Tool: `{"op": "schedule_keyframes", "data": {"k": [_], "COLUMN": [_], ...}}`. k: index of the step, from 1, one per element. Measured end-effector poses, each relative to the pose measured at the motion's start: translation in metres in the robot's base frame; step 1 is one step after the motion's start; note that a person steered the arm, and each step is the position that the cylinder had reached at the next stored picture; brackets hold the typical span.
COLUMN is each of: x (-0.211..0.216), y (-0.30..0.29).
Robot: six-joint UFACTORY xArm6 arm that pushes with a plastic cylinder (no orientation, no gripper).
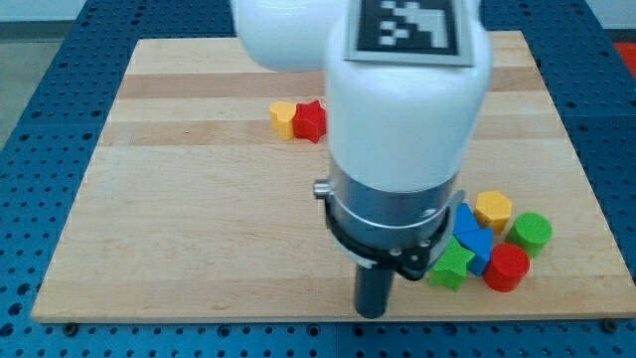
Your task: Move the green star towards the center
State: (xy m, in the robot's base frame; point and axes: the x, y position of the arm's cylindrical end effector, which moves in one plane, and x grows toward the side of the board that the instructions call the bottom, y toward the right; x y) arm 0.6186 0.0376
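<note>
The arm (402, 129) fills the middle of the view, its white housing carrying a black-and-white marker at the view's top. Below the metal collar, the dark rod descends to my tip (371, 314), which sits near the bottom edge of the wooden board (199, 229). The rod has no fingers or jaws and holds nothing.

The green star (452, 267) lies just to the view's right of my tip, close to it; contact cannot be confirmed. The star is in the board's lower right area, touching a blue block (471, 237) above it, whose shape is partly hidden by the arm. A red cylinder (508, 267) stands just right of the star. A yellow hexagonal block (493, 210) and a green cylinder (532, 232) sit nearby, further right.

Well apart, toward the view's upper middle, a yellow block (283, 118) touches a red star (310, 120).
</note>
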Motion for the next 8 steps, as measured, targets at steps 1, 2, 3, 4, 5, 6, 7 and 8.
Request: {"op": "schedule_keyframes", "data": {"k": [1,2,3,4,5,6,7,8], "x": [0.0,0.0,0.0,-0.007,-0.014,-0.015,-0.015,-0.017], "y": [0.043,0.093,0.102,0.102,0.098,0.079,0.058,0.064]}}
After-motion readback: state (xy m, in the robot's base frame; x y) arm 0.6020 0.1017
